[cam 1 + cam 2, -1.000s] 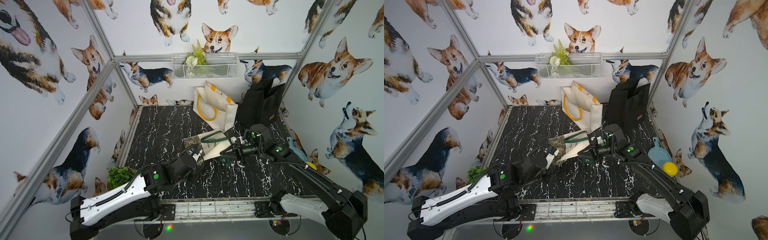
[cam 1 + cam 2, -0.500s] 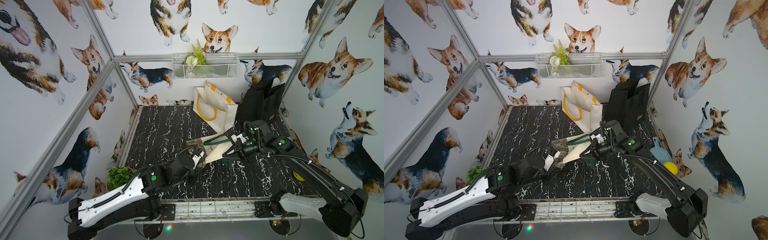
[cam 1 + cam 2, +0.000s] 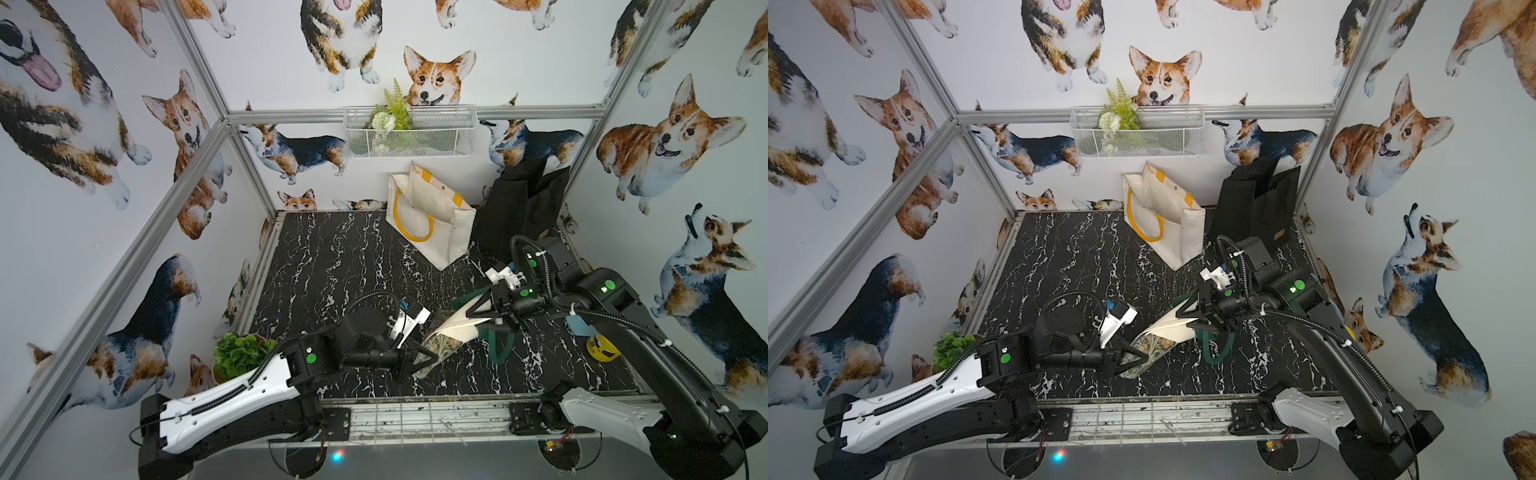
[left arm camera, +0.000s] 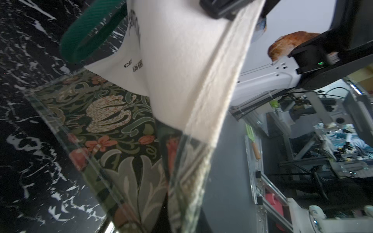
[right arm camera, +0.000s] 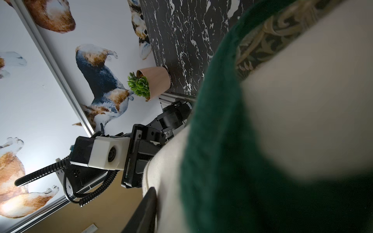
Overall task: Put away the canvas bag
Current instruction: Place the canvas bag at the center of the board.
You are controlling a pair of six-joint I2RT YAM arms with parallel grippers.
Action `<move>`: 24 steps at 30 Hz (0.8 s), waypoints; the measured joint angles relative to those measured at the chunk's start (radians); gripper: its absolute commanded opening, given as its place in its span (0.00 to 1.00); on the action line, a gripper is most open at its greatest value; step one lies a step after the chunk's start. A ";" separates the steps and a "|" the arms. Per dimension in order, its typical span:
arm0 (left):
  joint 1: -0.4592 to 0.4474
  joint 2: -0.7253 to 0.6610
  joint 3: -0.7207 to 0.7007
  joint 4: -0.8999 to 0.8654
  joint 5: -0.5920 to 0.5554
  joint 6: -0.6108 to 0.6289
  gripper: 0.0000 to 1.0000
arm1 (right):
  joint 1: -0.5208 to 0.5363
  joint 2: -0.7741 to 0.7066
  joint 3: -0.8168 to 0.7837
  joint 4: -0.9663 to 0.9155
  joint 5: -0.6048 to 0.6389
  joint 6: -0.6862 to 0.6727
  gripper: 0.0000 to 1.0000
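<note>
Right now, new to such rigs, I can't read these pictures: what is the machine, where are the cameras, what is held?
Two robot arms stand at the near edge of a black marbled tabletop. The top views look down from two overhead cameras; the other two come from cameras on the arms' wrists. The left gripper is clamped on the floral-printed end of a cream canvas bag with green handles. The right gripper sits at its cream edge; whether it grips is unclear. At the back stand a cream tote with yellow handles and a black bag; a green potted plant stands by the left arm.
</note>
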 measured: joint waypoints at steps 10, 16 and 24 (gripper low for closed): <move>-0.004 0.051 0.008 0.258 -0.021 -0.074 0.00 | -0.049 0.038 0.405 0.032 -0.056 0.020 0.62; -0.004 0.069 -0.188 0.461 -0.166 -0.262 0.00 | -0.077 0.053 0.456 0.064 -0.066 0.055 0.62; -0.005 -0.037 -0.457 0.631 -0.348 -0.550 0.00 | -0.099 0.001 0.272 0.112 -0.070 0.101 0.62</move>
